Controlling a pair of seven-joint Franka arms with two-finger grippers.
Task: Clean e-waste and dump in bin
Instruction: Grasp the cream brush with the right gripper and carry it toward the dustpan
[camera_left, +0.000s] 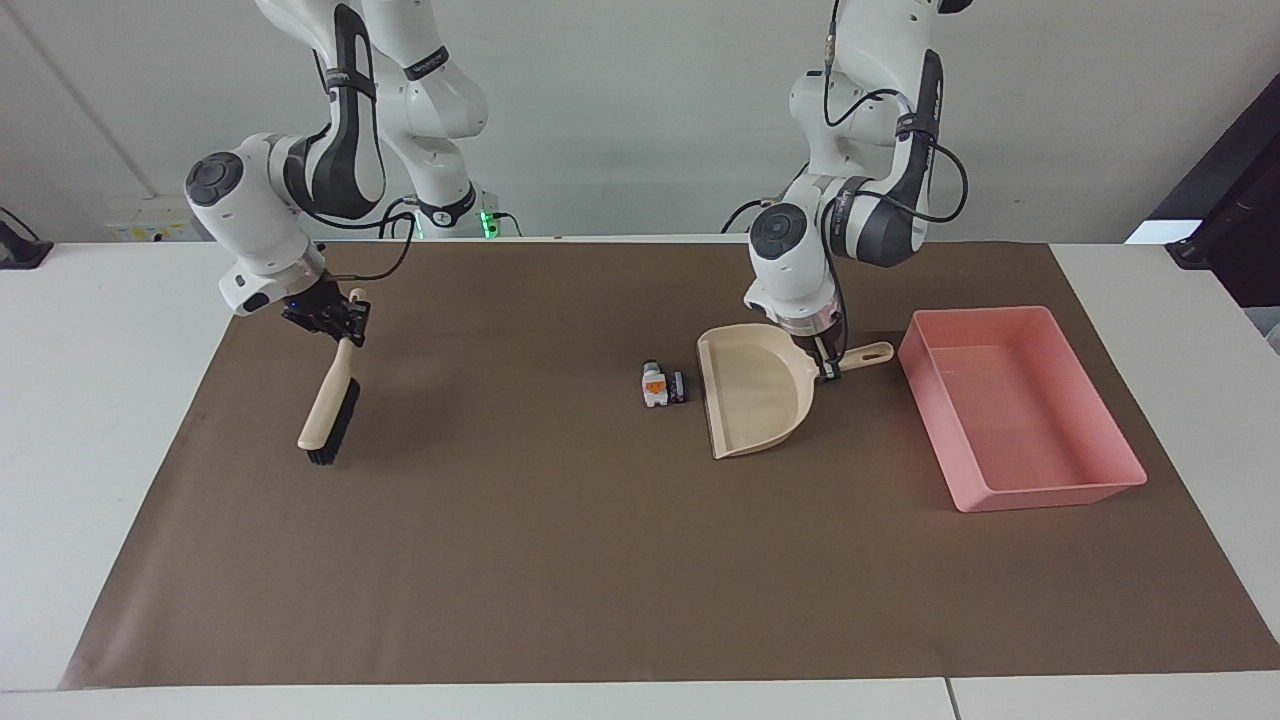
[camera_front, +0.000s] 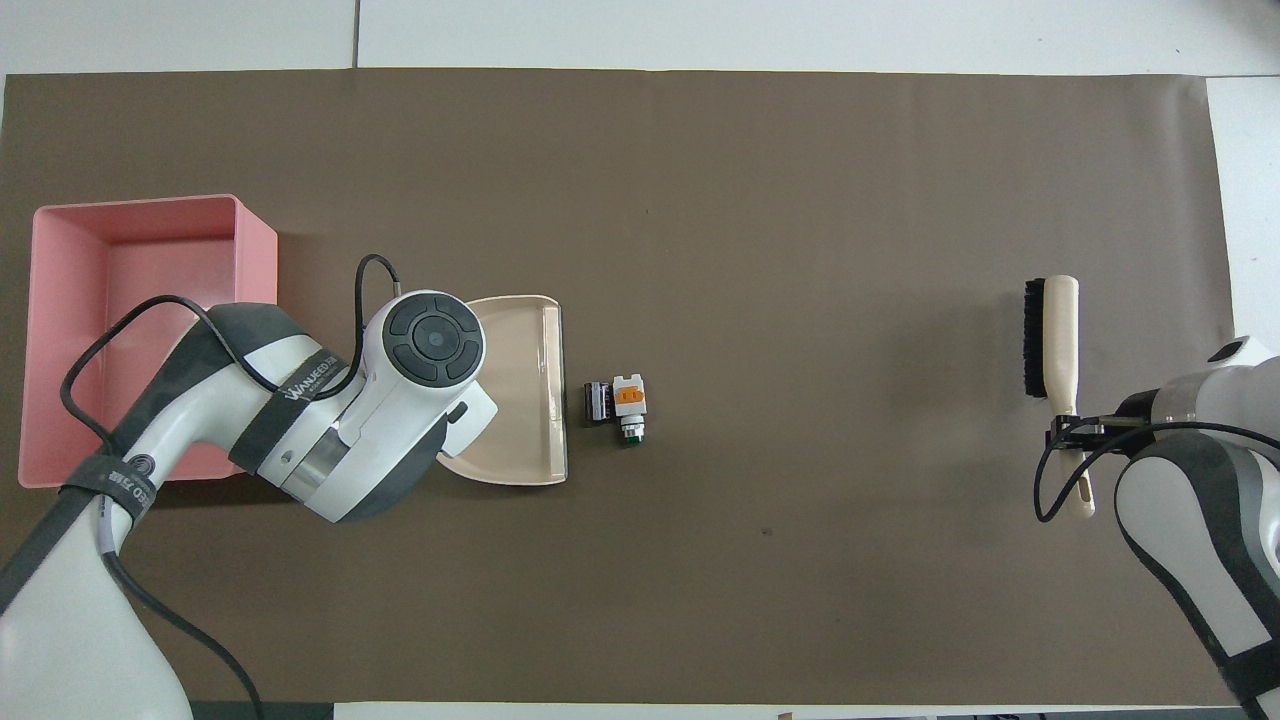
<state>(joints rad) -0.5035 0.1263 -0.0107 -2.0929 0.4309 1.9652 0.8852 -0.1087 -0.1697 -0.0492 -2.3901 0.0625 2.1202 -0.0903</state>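
Note:
The e-waste (camera_left: 662, 386) (camera_front: 619, 402) is a small cluster on the brown mat: a white and orange piece, a black chip, some green. The beige dustpan (camera_left: 752, 400) (camera_front: 520, 390) lies beside it, its open edge toward the scraps with a small gap. My left gripper (camera_left: 826, 368) is shut on the dustpan's handle. My right gripper (camera_left: 335, 318) (camera_front: 1068, 432) is shut on the handle of a beige brush (camera_left: 327, 418) (camera_front: 1050, 340) with black bristles and holds it tilted, lifted off the mat toward the right arm's end. The pink bin (camera_left: 1015, 405) (camera_front: 130, 300) stands beside the dustpan.
The brown mat (camera_left: 560, 560) covers most of the white table (camera_left: 90, 330). Open mat lies between the e-waste and the brush.

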